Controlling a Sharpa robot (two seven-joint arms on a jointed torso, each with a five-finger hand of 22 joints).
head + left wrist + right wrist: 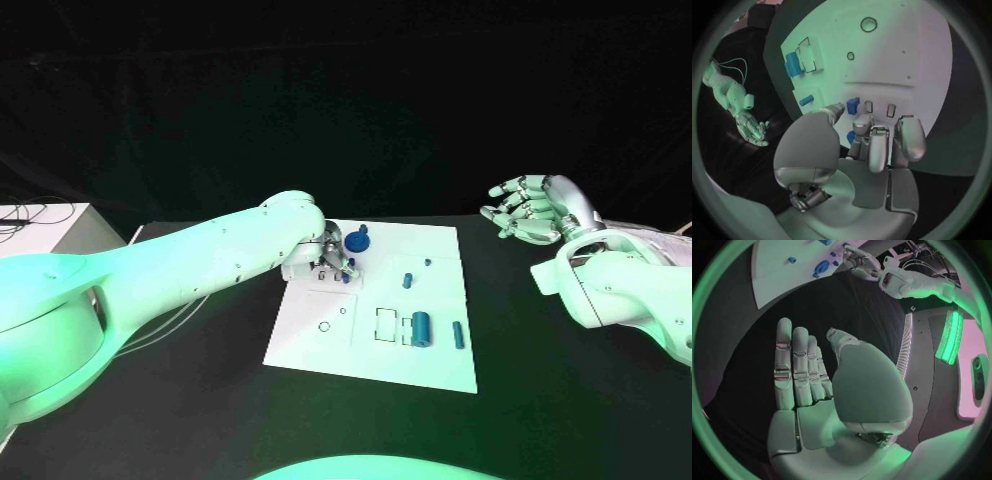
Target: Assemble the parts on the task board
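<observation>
While both arms reach over the black table [173,400], this is how things stand:

Left hand [330,257]: it is down over the far left corner of the task board [433,365]. In the left wrist view the fingers [878,150] curl downward with the thumb [831,114] reaching forward beside them.

Left hand's hold: a small blue part [853,106] sits just off the thumb tip, and another bit of blue [851,137] shows under the curled fingers. Whether the fingers actually clamp either piece I cannot tell.

Just past the left hand: a rounded blue part [358,240] stands on the board right beside the fingers, on the side away from the robot.

Further out from the left hand: a small blue part [408,280] lies toward the middle of the board, and a tiny one [426,264] near it.

Near edge of the board, well away from the left hand: a larger blue block [421,328] lies next to outlined rectangular recesses [385,324], with a slim blue bar [459,335] just beside it. A round hole [325,326] sits to the other side of the recesses.

Right hand [529,211]: it is raised off to the right of the board, well apart from it, touching nothing. The fingers [795,365] are stretched out and the palm is bare.
</observation>
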